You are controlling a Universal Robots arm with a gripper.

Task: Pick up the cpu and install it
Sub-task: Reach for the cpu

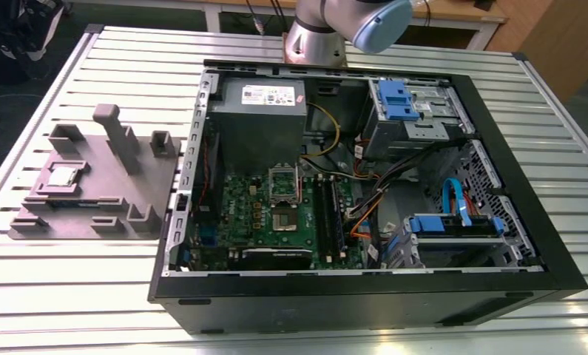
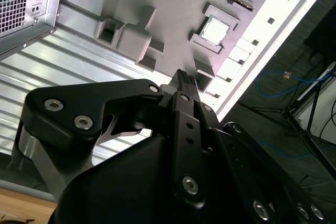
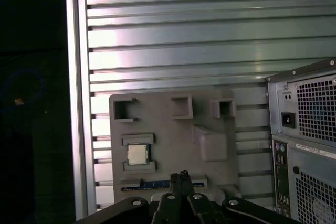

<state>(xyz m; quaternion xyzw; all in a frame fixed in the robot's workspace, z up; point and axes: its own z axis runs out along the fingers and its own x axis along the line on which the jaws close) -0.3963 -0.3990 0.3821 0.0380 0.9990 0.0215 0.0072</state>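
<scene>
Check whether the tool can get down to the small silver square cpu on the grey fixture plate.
Probably yes. The small silver square cpu lies uncovered on the grey fixture plate, only low blocks beside it. The tool hangs above the plate, near the cpu, not touching.

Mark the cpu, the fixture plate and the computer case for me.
cpu point(image 3: 137, 154), first wrist view, middle of its metal top.
fixture plate point(image 1: 101, 183), exterior view, bare top face.
computer case point(image 1: 373, 285), exterior view, near rim.
</scene>
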